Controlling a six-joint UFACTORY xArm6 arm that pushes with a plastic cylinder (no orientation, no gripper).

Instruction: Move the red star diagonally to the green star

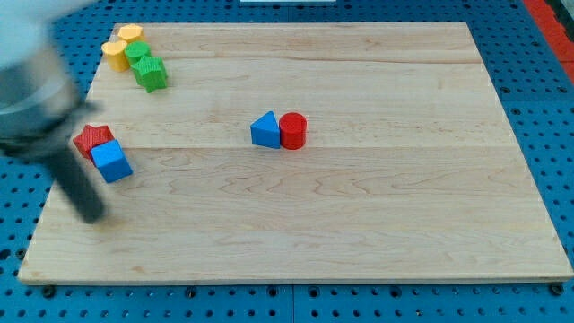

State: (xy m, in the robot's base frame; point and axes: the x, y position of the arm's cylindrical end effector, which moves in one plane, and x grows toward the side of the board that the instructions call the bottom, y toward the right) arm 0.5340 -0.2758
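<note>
The red star (pixel 91 138) lies near the board's left edge, touching a blue cube (pixel 112 161) just below and right of it. The green star (pixel 152 74) sits at the view's top left, touching a green round block (pixel 137 54). My tip (pixel 92 215) is on the board below and slightly left of the blue cube, a short gap away from it. The rod slants up to the left and is blurred.
Two yellow blocks (pixel 123 45) sit at the top left corner beside the green ones. A blue triangle (pixel 265 130) and a red cylinder (pixel 292 130) touch near the board's middle. The wooden board (pixel 359 233) lies on a blue pegboard.
</note>
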